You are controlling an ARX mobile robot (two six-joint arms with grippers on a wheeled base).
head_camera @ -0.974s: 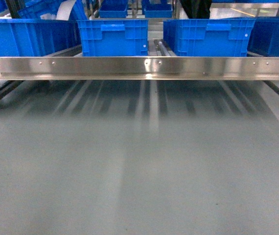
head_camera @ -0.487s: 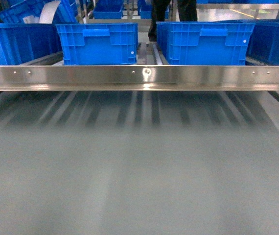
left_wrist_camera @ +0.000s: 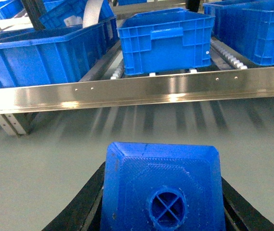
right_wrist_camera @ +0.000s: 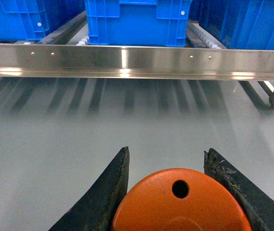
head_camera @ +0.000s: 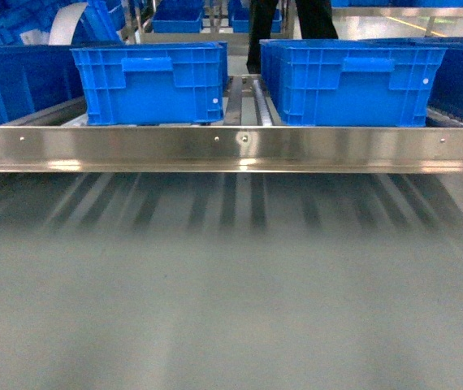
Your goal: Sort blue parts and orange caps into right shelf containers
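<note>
Black fingers [left_wrist_camera: 86, 204] of the left gripper [left_wrist_camera: 162, 211] are seen clamped on either side of a blue part [left_wrist_camera: 163, 187], its round stud facing the wrist camera. On the other arm, the right gripper [right_wrist_camera: 168, 202] is closed about an orange cap [right_wrist_camera: 180, 204], a small hole showing in its flat top. Both loads are carried low, in front of the steel rail [head_camera: 231, 149] of the shelf.

Against the head view of a second ago, that rail is now found lower in the picture and the blue crates behind it loom larger; so the base has been rolled closer to the shelf. Behind the rail, one crate [head_camera: 150, 81] is set left of the centre rivet and another [head_camera: 353, 81] right of it, with rollers [head_camera: 261, 101] showing between.

Nothing has been dropped yet. Judged from this, the approach is still under way, and each piece must next be lifted over the rail and released into its crate.
</note>
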